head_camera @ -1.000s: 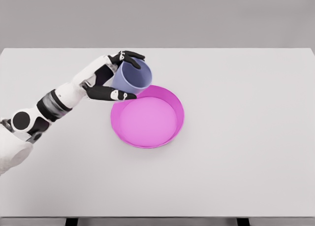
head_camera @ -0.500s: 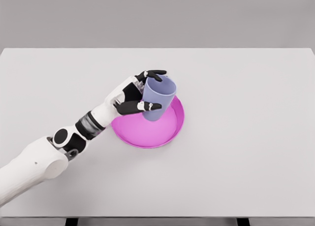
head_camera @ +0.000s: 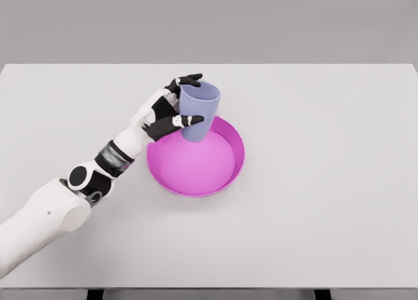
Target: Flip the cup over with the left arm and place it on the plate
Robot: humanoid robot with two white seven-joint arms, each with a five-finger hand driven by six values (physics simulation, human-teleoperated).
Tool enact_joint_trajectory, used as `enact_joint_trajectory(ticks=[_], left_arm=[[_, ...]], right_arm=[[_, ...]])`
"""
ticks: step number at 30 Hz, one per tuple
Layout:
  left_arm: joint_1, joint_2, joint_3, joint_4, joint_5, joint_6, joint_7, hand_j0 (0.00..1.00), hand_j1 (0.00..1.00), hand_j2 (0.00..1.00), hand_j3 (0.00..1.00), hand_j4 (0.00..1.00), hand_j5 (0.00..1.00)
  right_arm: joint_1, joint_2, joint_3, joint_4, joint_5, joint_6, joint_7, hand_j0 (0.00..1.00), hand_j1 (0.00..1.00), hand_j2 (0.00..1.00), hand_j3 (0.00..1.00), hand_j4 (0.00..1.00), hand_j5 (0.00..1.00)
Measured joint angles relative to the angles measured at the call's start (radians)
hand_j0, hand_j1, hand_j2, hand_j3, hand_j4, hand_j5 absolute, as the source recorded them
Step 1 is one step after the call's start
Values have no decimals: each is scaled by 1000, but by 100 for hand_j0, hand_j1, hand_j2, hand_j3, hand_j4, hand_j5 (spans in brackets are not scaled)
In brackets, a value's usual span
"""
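Fingers point(head_camera: 189, 79) of the left hand point(head_camera: 171, 110), black-tipped on a white palm, wrap the pale lavender tapered plastic cup point(head_camera: 198, 110): several curl round its far side just under the rim while the thumb presses across the near wall about halfway down, so the hand is clasped on the cup and carries it. The cup stands upright, mouth up, wider at the rim than at the base, and its base sits at or just above the back inner edge of the round magenta shallow-walled plate point(head_camera: 196, 157); whether it touches the plate floor cannot be told from this view. Judging by its thin wall and smooth finish, the cup is probably light and stiff, a little slippery, and unlikely to break if set down with a bump; a side grip on the upper half, as here, seems the sensible hold, since the taper lets the fingers catch against the widening wall. Its inside is hidden from this angle, so any contents cannot be seen. The plate holds nothing else; its floor is bare pink, and its raised rim should stop the cup sliding off. Both rest over the plain white rectangular table point(head_camera: 326, 182), with the white left forearm reaching in from the lower left. The right arm does not show.
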Motion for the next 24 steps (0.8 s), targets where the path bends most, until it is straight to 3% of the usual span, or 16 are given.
enact_joint_trajectory(ticks=[3,6,17,18,20,24], left_arm=[[0,3,50,4,-120,1,63,36,36,36,36,36,36],[44,1,85,-8,-188,1,98,36,36,36,36,36,36],[63,-9,93,-64,-221,1,122,38,38,38,38,38,38],[61,-10,92,-64,-221,1,122,43,43,43,43,43,43],[61,-11,92,-64,-222,1,122,65,65,65,65,65,65],[60,-11,93,-61,-224,1,123,73,73,73,73,73,73]], right_arm=[[0,0,0,0,0,0,0,100,100,100,100,100,100],[0,0,0,0,0,0,0,100,100,100,100,100,100],[0,0,0,0,0,0,0,100,100,100,100,100,100],[0,0,0,0,0,0,0,100,100,100,100,100,100],[0,0,0,0,0,0,0,100,100,100,100,100,100],[0,0,0,0,0,0,0,100,100,100,100,100,100]])
